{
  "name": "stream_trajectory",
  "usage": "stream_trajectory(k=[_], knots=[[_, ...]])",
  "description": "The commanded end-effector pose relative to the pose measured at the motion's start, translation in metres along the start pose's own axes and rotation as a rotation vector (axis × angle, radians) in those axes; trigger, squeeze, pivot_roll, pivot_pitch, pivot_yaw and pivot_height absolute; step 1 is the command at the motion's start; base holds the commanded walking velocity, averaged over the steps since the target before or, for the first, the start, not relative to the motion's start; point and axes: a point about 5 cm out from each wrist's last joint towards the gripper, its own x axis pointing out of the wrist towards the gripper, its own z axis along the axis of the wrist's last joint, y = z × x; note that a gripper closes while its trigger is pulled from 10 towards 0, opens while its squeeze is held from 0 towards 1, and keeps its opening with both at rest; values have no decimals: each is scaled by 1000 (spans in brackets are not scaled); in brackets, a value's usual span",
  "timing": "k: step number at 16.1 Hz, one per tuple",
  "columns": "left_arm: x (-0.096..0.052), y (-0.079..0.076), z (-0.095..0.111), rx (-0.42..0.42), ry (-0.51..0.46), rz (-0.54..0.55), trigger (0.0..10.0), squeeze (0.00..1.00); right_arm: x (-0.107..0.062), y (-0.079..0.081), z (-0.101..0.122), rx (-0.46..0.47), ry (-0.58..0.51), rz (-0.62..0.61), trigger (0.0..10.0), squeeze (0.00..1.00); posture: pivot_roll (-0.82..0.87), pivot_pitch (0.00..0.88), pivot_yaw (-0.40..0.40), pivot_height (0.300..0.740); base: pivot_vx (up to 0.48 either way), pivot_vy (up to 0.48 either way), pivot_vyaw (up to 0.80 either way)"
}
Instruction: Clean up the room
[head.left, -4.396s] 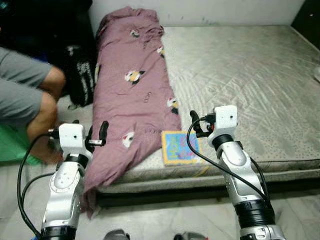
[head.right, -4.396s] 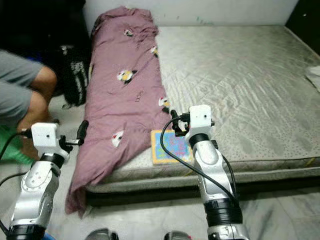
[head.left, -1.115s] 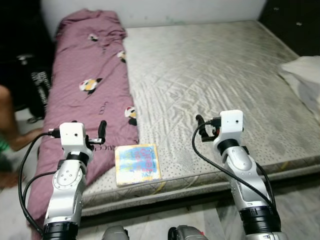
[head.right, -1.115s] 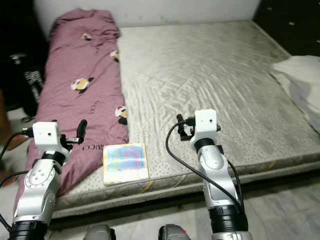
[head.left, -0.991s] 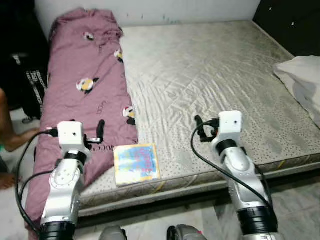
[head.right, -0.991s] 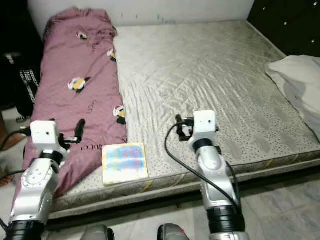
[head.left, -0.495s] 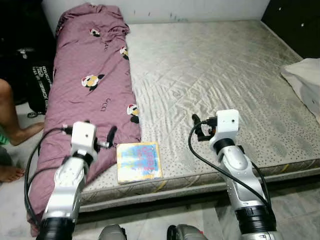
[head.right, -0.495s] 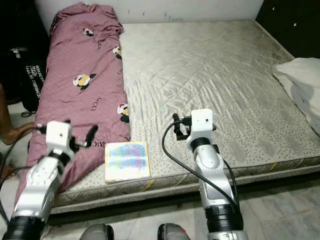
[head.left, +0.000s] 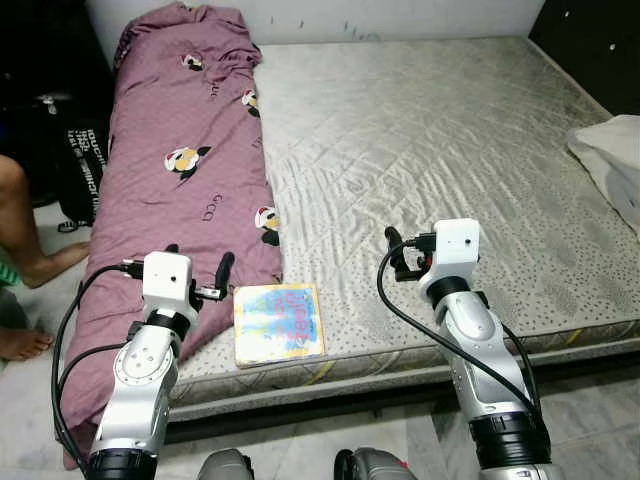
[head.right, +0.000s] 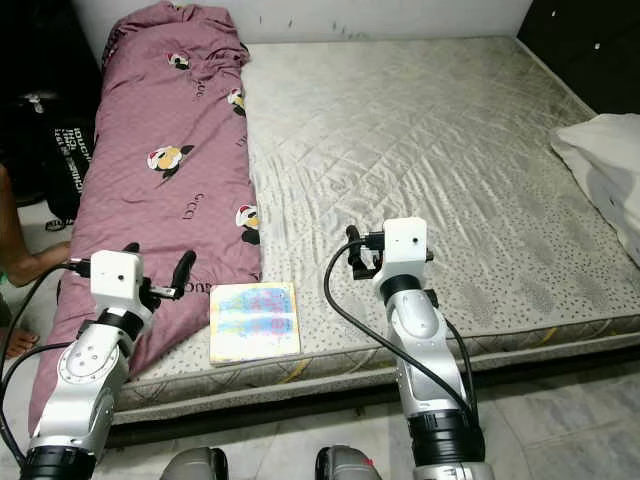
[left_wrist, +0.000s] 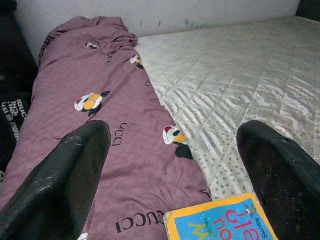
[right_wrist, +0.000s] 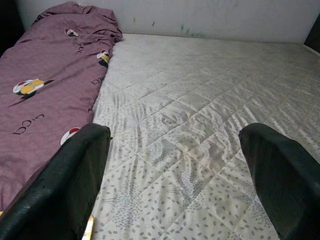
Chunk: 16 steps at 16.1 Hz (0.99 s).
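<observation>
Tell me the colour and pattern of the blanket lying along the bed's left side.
The blanket is mauve-purple, printed with small cartoon figures and dark lettering. The left wrist view shows it best.

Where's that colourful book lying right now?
The book lies flat on the mattress at its near edge, touching the purple blanket on its left, just to the right of the left gripper.

The purple blanket (left_wrist: 100, 115) reads "GUCCI" repeatedly; the book's (left_wrist: 220, 222) lettering is partly readable.
</observation>
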Motion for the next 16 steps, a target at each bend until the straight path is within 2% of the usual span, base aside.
stream_trajectory(k=[1,6,16], knots=[[-3,1,0,-2,-3,12,10000,0,0,-3,2,8,-7,-8,10000,0,7,129,-17,716,0,0,0],[-2,-2,1,-2,-5,8,10000,0,0,-2,3,6,-5,3,10000,0,6,137,-21,661,0,0,0],[0,-1,1,-28,-4,25,10000,0,4,0,1,-4,10,30,10000,0,10,122,-31,661,0,0,0]])
